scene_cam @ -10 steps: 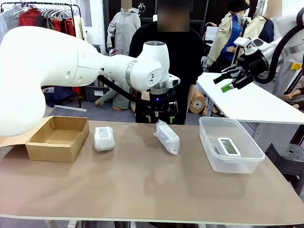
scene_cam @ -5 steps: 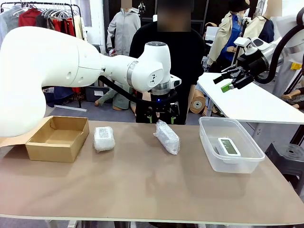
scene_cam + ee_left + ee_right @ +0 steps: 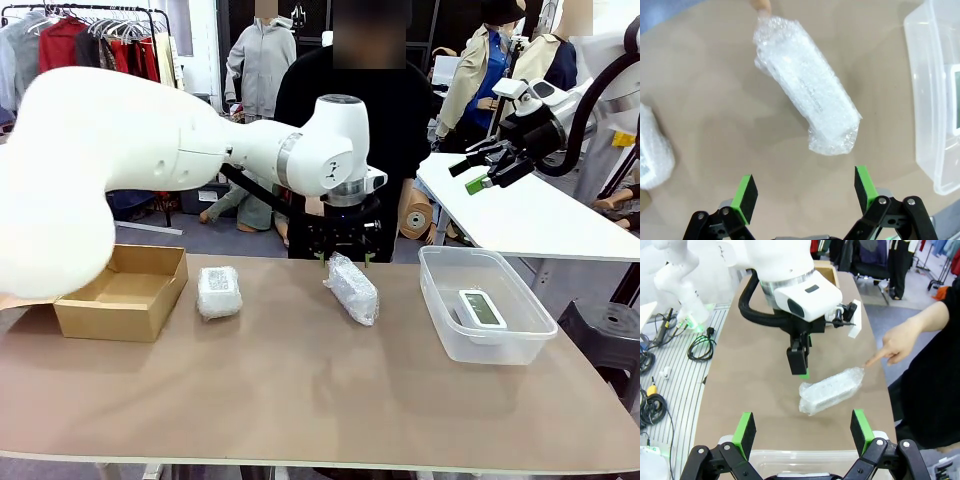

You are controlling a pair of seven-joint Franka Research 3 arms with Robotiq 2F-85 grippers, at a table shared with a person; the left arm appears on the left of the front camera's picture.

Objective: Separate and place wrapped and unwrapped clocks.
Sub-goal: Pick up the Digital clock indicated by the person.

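- My left gripper [image 3: 345, 258] [image 3: 805, 189] hangs with its jaws spread wide and nothing between them, above and just short of the near end of the long wrapped clock [image 3: 352, 288] [image 3: 807, 95] at mid-table.
- It is an elongated lump in whitish, crinkled bubble wrap, lying aslant.
- A squarer wrapped clock [image 3: 218, 291] lies to its left, just beside the cardboard box [image 3: 120, 295].
- The bare white clock [image 3: 481, 308], grey screen up, lies in the clear tub [image 3: 430, 285] at the right.
- My right gripper [image 3: 480, 172] [image 3: 805, 432], jaws likewise apart and empty, is raised at the far right.
- A person's hand [image 3: 897, 342] points at the long bundle.
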